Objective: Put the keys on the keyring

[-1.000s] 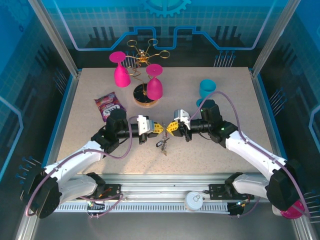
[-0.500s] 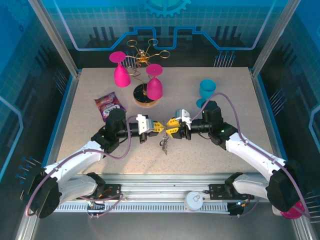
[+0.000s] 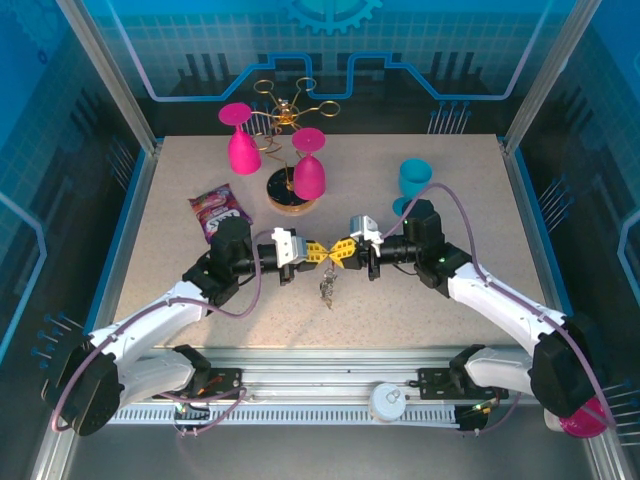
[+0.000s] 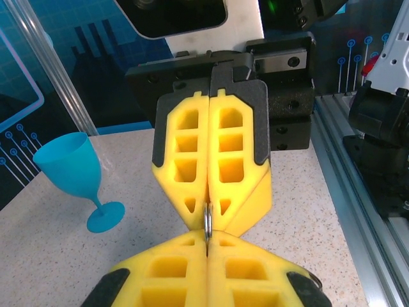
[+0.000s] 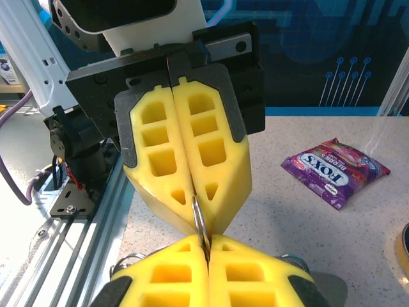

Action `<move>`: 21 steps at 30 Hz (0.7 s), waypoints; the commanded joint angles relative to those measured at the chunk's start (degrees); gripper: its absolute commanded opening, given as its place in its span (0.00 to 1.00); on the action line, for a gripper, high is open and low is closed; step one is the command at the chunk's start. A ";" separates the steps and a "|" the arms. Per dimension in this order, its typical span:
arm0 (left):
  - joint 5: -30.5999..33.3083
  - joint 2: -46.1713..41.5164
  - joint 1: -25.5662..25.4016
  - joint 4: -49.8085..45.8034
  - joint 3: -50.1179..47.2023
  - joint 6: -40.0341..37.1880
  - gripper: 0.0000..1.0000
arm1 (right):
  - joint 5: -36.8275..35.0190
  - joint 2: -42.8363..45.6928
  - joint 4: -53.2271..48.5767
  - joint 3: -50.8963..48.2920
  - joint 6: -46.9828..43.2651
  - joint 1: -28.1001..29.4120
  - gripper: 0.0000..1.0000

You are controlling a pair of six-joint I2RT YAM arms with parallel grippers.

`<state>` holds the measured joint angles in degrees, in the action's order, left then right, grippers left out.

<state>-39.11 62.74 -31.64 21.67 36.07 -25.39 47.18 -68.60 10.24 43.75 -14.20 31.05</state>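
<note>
My two grippers meet tip to tip above the middle of the table, the left gripper (image 3: 319, 253) coming from the left and the right gripper (image 3: 337, 253) from the right. Both sets of yellow fingers are shut on the same thin silvery metal ring, the keyring (image 4: 208, 224), which I see edge-on. In the left wrist view my left gripper (image 4: 208, 242) pinches its near side. In the right wrist view the keyring (image 5: 199, 217) runs into my right gripper (image 5: 206, 246). A small dark bunch of keys (image 3: 327, 288) hangs just below the fingertips, well above the table.
A gold wire rack (image 3: 288, 110) on a round wooden base (image 3: 289, 197) holds two pink glasses (image 3: 242, 148) at the back. A purple candy bag (image 3: 217, 211) lies to the left, a blue glass (image 3: 413, 180) to the right. A metal rail (image 3: 330, 385) runs along the near edge.
The right gripper opened a little half a second ago. It has since closed on the keyring again, tip to tip. The left gripper stayed shut.
</note>
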 commanded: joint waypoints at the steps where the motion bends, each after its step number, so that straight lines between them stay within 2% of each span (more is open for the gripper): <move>1: 0.56 -0.37 -0.49 0.06 -0.01 -1.09 0.11 | -0.37 0.12 -4.23 2.54 -3.17 -0.20 0.00; 4: 2.46 -0.65 -0.50 -5.65 1.55 -3.81 0.19 | -2.98 0.40 -13.49 5.37 -8.64 0.50 0.00; 9: 4.40 -0.10 -0.85 -14.15 5.23 -7.86 0.18 | -9.44 -0.96 -28.47 12.04 -17.44 3.15 0.00; 15: 4.77 0.57 -1.40 -17.10 7.02 -9.45 0.17 | -14.20 -3.82 -37.20 17.55 -22.63 6.29 0.00; 21: 4.73 0.97 -1.89 -18.53 8.09 -10.38 0.14 | -17.94 -6.04 -41.19 21.22 -25.13 8.52 0.00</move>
<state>-34.06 63.11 -32.77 3.27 41.12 -33.87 30.79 -73.69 -26.70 62.33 -36.40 37.85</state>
